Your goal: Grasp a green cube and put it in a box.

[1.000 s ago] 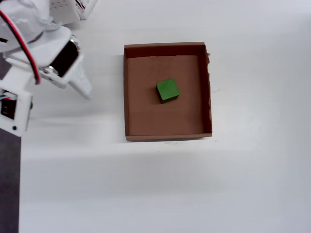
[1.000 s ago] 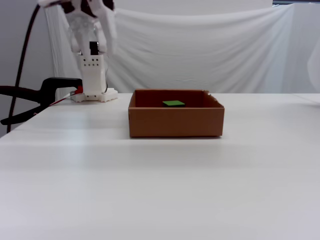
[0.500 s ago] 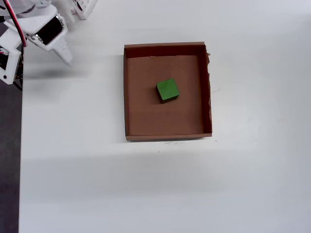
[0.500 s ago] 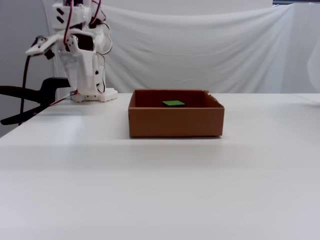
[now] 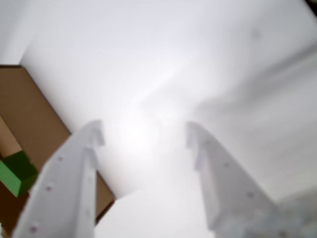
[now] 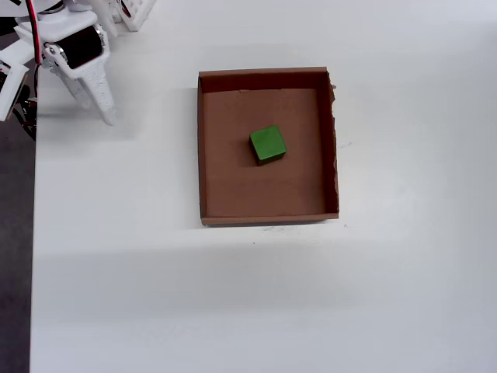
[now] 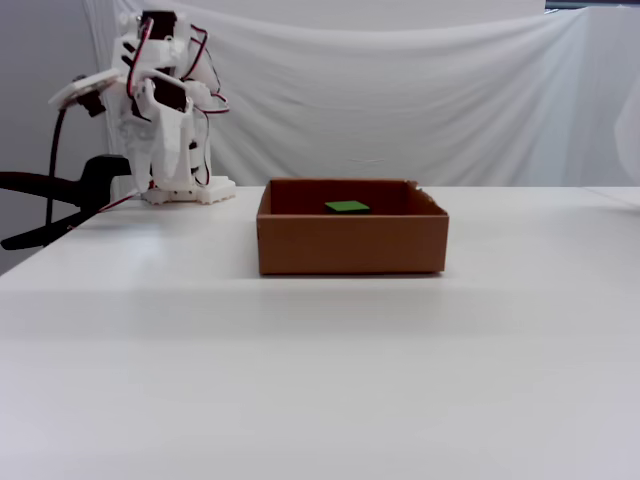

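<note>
The green cube (image 6: 268, 144) is sitting on the floor of the box (image 6: 203, 148), near the middle and clear of all four walls. In the fixed view only the cube's top face (image 7: 347, 207) is showing above the front wall of the box (image 7: 350, 243). The box is resting on the white table (image 6: 233, 295), toward the far edge and roughly midway between the side edges. Its right wall, as the overhead view shows it, is ragged along the top.

The gripper (image 6: 107, 116) is hanging over the far left corner of the table, well apart from the box. In the wrist view, the gripper (image 5: 143, 134) is showing both white fingers (image 5: 79, 168) spread wide, with only bare table between them; it is holding nothing. A corner of the box (image 5: 29, 109) and the cube (image 5: 19, 172) are appearing at that view's left edge, blurred.

The arm's base (image 7: 185, 190) is standing at the far left of the table.
</note>
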`<state>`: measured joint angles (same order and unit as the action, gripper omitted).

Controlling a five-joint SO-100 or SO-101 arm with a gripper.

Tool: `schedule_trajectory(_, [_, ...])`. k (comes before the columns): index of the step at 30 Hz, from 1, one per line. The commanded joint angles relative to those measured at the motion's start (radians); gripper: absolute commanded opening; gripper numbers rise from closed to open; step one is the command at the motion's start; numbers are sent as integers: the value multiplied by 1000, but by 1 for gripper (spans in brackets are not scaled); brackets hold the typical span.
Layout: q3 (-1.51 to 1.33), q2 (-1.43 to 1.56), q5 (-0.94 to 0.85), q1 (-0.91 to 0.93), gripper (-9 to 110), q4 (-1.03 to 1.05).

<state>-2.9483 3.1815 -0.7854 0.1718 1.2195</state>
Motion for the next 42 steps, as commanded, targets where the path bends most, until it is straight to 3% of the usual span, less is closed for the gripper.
schedule_trajectory(1, [-18, 3, 9, 9, 22, -6])
schedule_trajectory(42, [-23, 3, 9, 2, 22, 2])
